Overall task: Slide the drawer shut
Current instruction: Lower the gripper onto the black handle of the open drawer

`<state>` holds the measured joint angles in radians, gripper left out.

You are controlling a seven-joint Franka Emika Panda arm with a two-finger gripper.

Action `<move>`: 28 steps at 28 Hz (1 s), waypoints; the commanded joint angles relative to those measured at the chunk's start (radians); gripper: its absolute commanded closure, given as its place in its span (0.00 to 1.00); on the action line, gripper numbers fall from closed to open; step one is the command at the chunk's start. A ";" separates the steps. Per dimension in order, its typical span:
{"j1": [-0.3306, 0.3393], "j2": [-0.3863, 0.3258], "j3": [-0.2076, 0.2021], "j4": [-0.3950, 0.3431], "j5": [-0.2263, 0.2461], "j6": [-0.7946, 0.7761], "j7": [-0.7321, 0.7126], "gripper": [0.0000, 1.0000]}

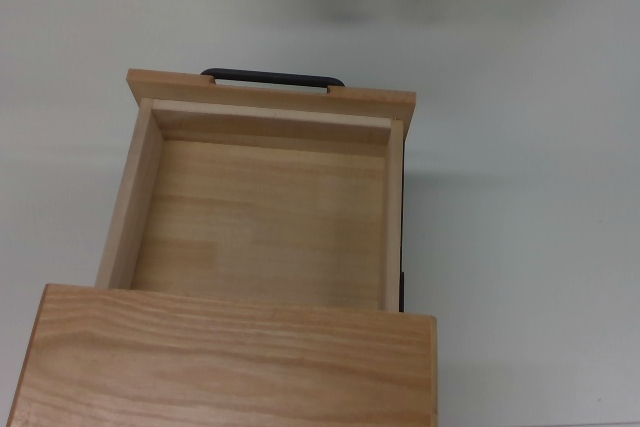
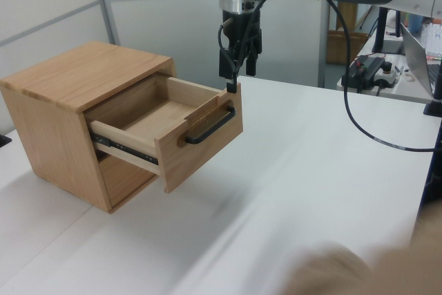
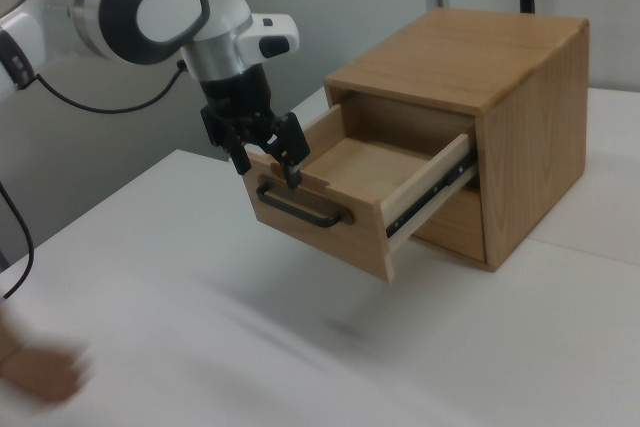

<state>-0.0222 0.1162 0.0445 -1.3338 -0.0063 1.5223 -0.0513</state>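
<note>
Right view: drawer fully extended from cabinet on table. Jaws of gripper apart, apparently in front of drawer and higher, clear of front panel. Approach step; next, push panel inward.

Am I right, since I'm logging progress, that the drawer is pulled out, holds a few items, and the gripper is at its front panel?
Not quite: the drawer is pulled out but empty, as the top view shows. The gripper is not at its front panel either, but out in front of it and higher.

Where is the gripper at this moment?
In the right view, the gripper is in front of the open drawer and higher, clear of its front panel and black handle.
</note>
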 commanded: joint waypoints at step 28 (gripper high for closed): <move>0.008 -0.007 0.003 -0.038 0.006 -0.083 0.010 1.00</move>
<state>-0.0209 0.1110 0.0512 -1.3526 -0.0061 1.4525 -0.0510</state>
